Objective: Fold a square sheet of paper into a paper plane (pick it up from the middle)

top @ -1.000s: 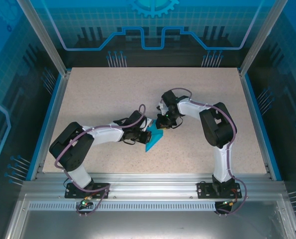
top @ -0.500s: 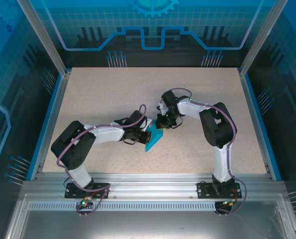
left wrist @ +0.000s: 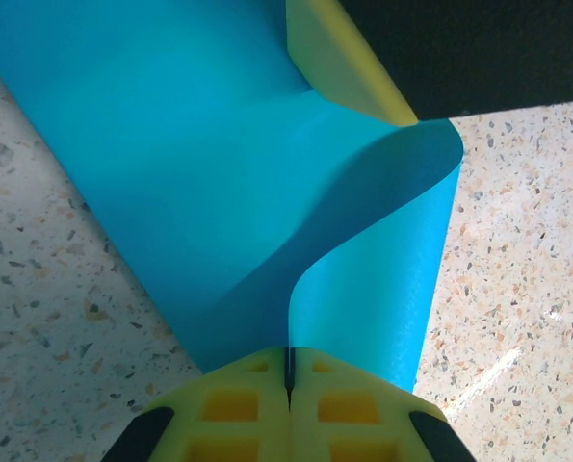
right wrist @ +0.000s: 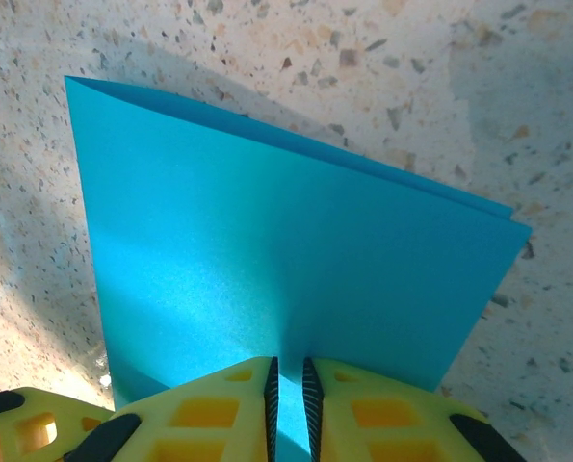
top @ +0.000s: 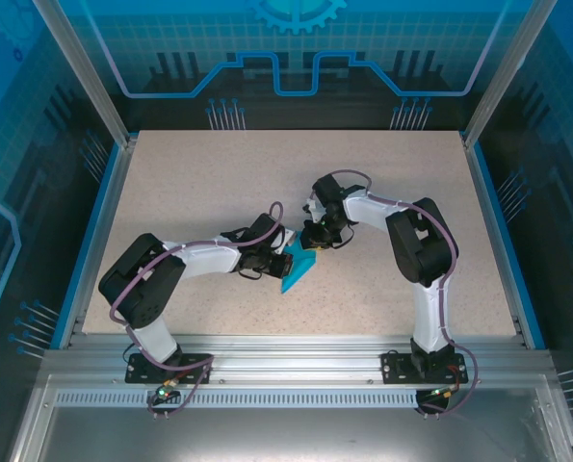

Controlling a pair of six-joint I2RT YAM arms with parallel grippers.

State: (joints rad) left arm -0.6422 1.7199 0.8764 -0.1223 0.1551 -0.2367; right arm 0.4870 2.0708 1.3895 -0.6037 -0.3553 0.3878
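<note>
- My left gripper [left wrist: 288, 371] clamps the paper [left wrist: 199, 192] at its near edge, jaws clenched on it; the sheet curves upward ahead
- My right gripper [right wrist: 288, 377] is at the opposite side, jaws still slightly open at the folded layers
- The paper sits near the middle of the table [top: 199, 183], between both grippers

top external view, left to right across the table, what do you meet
left arm → left gripper → teal-blue paper → right gripper → right arm
</note>
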